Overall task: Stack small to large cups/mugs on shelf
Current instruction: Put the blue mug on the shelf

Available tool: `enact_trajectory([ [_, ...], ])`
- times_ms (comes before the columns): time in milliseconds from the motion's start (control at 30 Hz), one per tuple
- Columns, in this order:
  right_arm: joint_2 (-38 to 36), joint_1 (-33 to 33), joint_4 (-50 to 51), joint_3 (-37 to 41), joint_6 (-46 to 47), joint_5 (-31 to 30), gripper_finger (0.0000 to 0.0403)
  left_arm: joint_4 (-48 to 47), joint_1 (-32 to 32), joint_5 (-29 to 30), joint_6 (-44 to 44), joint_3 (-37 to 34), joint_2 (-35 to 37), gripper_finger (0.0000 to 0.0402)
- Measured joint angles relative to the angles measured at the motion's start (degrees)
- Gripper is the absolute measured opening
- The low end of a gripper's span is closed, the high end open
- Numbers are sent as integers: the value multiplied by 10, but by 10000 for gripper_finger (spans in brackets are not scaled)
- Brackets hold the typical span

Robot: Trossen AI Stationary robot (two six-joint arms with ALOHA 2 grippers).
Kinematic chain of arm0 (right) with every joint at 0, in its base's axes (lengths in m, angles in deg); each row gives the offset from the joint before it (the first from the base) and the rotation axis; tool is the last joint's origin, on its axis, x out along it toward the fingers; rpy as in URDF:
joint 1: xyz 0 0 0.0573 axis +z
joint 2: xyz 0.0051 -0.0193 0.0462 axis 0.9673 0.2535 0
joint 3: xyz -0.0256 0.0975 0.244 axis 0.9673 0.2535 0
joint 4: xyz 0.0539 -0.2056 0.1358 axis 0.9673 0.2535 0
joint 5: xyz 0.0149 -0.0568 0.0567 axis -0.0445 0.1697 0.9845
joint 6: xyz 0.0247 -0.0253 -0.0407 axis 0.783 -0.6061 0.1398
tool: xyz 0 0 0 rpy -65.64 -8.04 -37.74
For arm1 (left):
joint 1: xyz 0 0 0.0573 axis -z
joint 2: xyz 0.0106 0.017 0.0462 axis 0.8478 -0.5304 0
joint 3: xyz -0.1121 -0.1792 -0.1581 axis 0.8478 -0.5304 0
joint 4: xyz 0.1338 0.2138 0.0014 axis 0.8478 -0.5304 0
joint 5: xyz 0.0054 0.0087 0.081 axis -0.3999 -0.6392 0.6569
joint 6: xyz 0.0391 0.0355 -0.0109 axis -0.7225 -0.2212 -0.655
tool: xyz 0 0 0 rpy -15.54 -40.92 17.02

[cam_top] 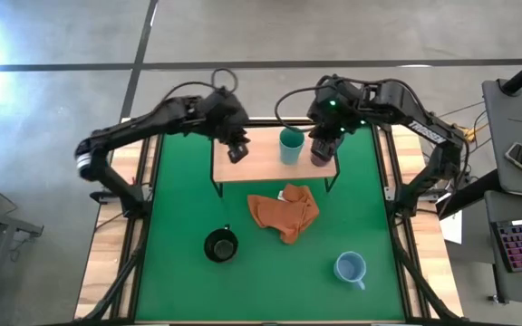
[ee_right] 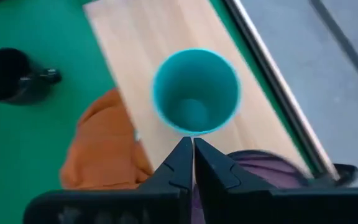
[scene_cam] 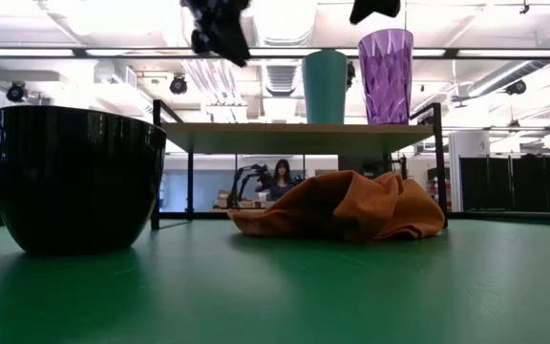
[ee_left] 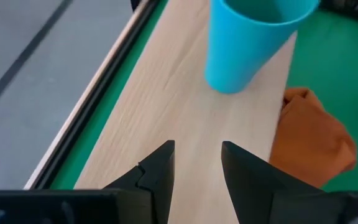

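The light-wood shelf (cam_top: 256,165) (scene_cam: 256,137) stands at the mat's far side. On it, upright on their bases, are the teal-green cup (cam_top: 290,145) (scene_cam: 325,86) (ee_right: 194,93) and, to its right, the dark purple cup (cam_top: 321,158) (scene_cam: 386,76). The black mug (cam_top: 220,245) (scene_cam: 74,177) and the light blue mug (cam_top: 350,267) stand on the green mat near the front. My left gripper (cam_top: 236,149) (ee_left: 197,152) is open, above the shelf's left part. My right gripper (scene_cam: 375,11) (ee_right: 192,148) is shut, just above the purple cup, apart from its rim.
A crumpled orange cloth (cam_top: 284,211) (scene_cam: 347,205) lies on the mat in front of the shelf. Bare plank shows left of the teal cup (ee_left: 166,106). A person sits far behind the table (scene_cam: 282,177).
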Motion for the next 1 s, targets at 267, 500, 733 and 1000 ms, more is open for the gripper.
enact_trajectory([
  [267,-11,28,64,0,72,53,28,133,0,1,75,-200,157,118],
  [500,-19,89,92,5,209,45,95,216,0,0,116,-321,247,118],
  [733,-30,177,92,17,383,-8,129,214,0,-8,115,-382,297,118],
  [1000,-34,296,91,71,668,-32,128,218,0,-8,113,-398,308,118],
])
